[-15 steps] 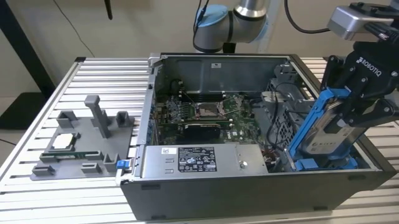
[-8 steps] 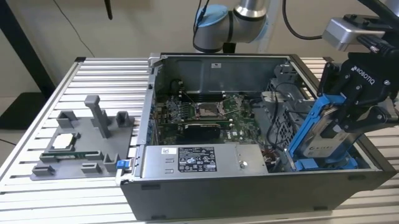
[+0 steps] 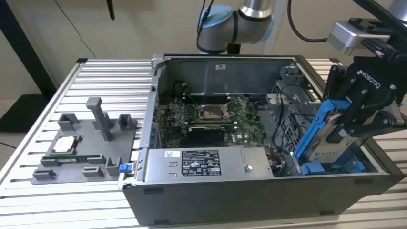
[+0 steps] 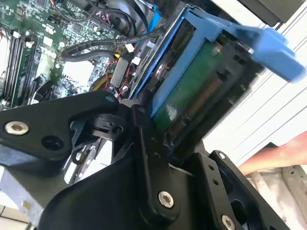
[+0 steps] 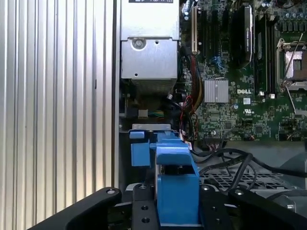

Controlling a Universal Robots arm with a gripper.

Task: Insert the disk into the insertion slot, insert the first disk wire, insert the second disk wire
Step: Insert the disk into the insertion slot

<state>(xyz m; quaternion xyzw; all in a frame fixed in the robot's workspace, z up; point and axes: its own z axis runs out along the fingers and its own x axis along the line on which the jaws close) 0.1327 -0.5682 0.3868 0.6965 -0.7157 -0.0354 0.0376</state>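
The disk (image 3: 332, 139), silver-grey in a bright blue carrier frame, stands steeply tilted at the case's corner on the exterior view's right. My gripper (image 3: 348, 130) is shut on it from above. The disk's lower end reaches down to the insertion slot (image 3: 321, 168), a grey bay with blue rails on the case floor. In the first wrist view the carrier's blue edge (image 5: 176, 184) sits between my black fingers (image 5: 144, 211), with the slot's blue rail (image 5: 143, 152) just beyond. The second wrist view shows the disk's green circuit side (image 4: 199, 98). Black cables (image 5: 230, 163) lie beside the bay.
The open computer case (image 3: 254, 191) rests on a slatted metal table (image 3: 102, 76). Inside are a grey box with a white sticker (image 3: 203, 164), the motherboard (image 3: 210, 112) and a perforated cage (image 3: 286, 126). A grey fixture (image 3: 83, 143) holds parts at the exterior view's left. A person's hand (image 4: 278, 155) is nearby.
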